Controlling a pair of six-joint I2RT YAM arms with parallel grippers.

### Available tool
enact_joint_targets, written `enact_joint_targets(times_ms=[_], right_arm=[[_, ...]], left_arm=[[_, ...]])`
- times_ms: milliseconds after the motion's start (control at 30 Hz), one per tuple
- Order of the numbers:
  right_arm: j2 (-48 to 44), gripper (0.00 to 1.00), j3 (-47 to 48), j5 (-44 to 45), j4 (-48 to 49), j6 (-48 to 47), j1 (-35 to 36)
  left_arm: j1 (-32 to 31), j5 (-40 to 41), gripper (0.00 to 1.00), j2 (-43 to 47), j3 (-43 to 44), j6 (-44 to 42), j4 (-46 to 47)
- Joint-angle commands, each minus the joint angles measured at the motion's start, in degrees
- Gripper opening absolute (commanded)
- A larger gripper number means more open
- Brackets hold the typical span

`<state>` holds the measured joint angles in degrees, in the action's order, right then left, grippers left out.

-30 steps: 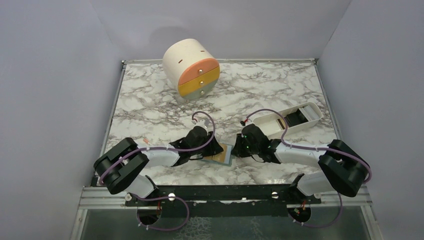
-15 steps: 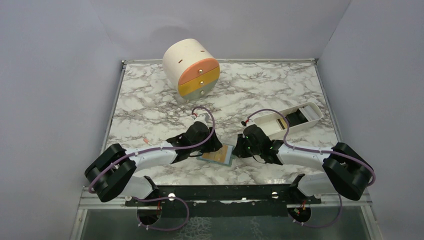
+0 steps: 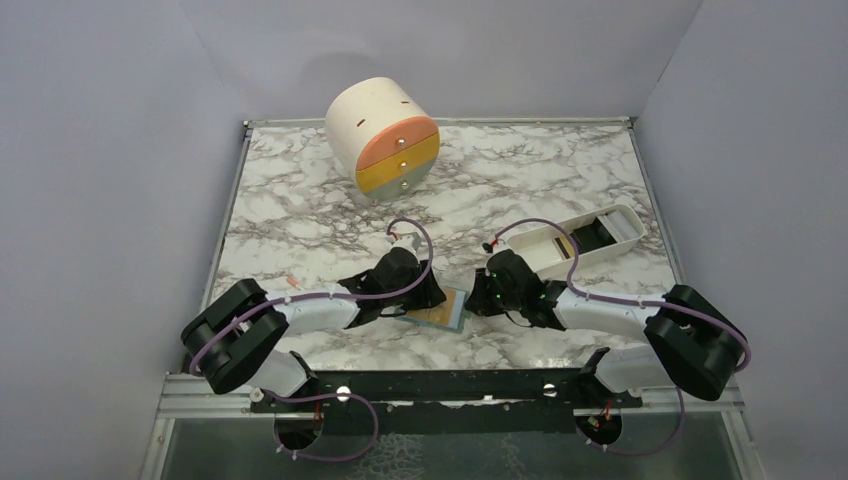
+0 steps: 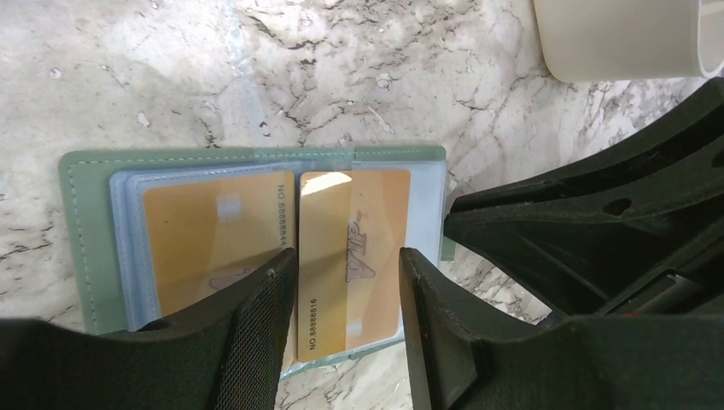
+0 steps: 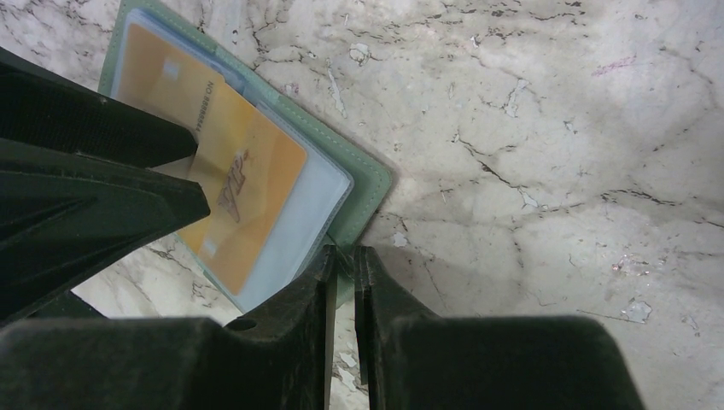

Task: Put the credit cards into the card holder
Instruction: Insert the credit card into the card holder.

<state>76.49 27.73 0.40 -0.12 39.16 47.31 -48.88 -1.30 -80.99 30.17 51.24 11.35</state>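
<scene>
The sage-green card holder [image 3: 445, 318] lies open on the marble between my two grippers. In the left wrist view it [image 4: 85, 231] shows two tan-orange credit cards side by side in its clear sleeves, the left one [image 4: 205, 239] and the right one [image 4: 359, 213]. My left gripper [image 4: 347, 253] is open, its fingers straddling the right card's long edges. My right gripper [image 5: 343, 252] is shut on the holder's green edge [image 5: 371, 184]. That card also shows in the right wrist view [image 5: 256, 171].
A long white tray [image 3: 535, 262] at the right holds a dark card [image 3: 593, 234] and a tan one [image 3: 566, 246]. A cream cylinder with orange, yellow and grey drawers [image 3: 385, 135] stands at the back. Grey walls surround the table.
My left arm has stayed over the holder, and its gripper has opened slightly. The right gripper and the holder have stayed in place.
</scene>
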Motion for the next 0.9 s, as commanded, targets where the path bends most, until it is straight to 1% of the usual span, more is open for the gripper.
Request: enact_joint_targets(times_ms=[0,200,467,667,733,867], right_arm=[[0.71,0.14,-1.3,-0.7,1.92,0.11,0.32],[1.61,0.13,-1.63,-0.64,3.31,0.22,0.32],[1.99,0.13,-1.23,0.72,3.21,-0.41,0.33],[0.64,0.13,-0.31,7.28,-0.31,-3.59,0.33],[-1.08,0.14,-0.13,9.22,-1.76,-4.66,0.32],[-4.86,0.22,0.94,11.27,-5.72,-5.4,0.33]], left_arm=[[-0.31,-3.53,0.49,-0.67,-1.56,1.71,3.1],[-1.39,-6.08,0.49,-1.81,-0.76,3.88,4.91],[-2.84,-6.73,0.49,-3.02,0.8,4.92,6.6],[-3.28,-5.26,0.49,-0.63,-0.33,5.0,8.48],[-3.32,-5.12,0.5,0.31,-0.66,4.84,8.59],[-3.2,-4.4,0.51,1.84,-1.57,4.96,8.53]])
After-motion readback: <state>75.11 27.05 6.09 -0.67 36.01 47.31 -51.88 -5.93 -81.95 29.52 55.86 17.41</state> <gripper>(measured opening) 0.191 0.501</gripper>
